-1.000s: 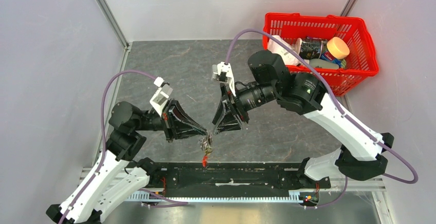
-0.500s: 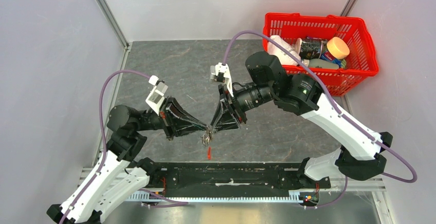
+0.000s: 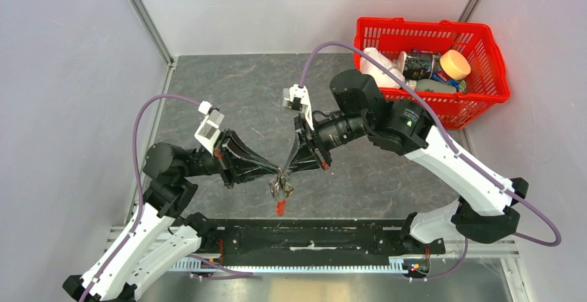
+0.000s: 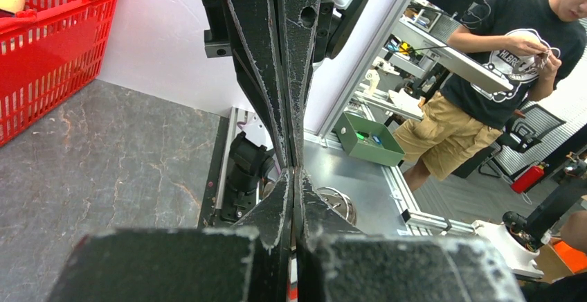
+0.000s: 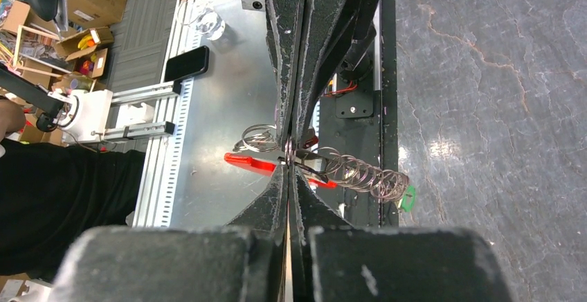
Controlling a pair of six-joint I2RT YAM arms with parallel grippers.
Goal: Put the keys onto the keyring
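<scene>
My left gripper point(image 3: 278, 173) and right gripper point(image 3: 283, 170) meet tip to tip above the table's near edge, both shut. The keyring point(image 3: 279, 189) hangs just under the tips as a small metal cluster, its red strap section point(image 3: 279, 208) dangling below. In the right wrist view my right gripper point(image 5: 289, 158) pinches thin ring wire; a stretched coil of rings point(image 5: 360, 174) runs right to a green-headed key point(image 5: 408, 197), with the red strap point(image 5: 253, 163) behind. In the left wrist view my left gripper point(image 4: 295, 172) is shut, with a ring point(image 4: 340, 205) beside it. The brass and dark silver keys cannot be made out.
A red basket point(image 3: 429, 23) of bottles and packets stands at the back right, also seen in the left wrist view point(image 4: 41, 39). A black rail point(image 3: 311, 236) runs along the near edge between the arm bases. A person point(image 4: 498, 73) stands beyond the table.
My left gripper tip moved slightly away from the near edge and my right gripper closed over the keyring. The cluster and red strap swung a little beneath them.
</scene>
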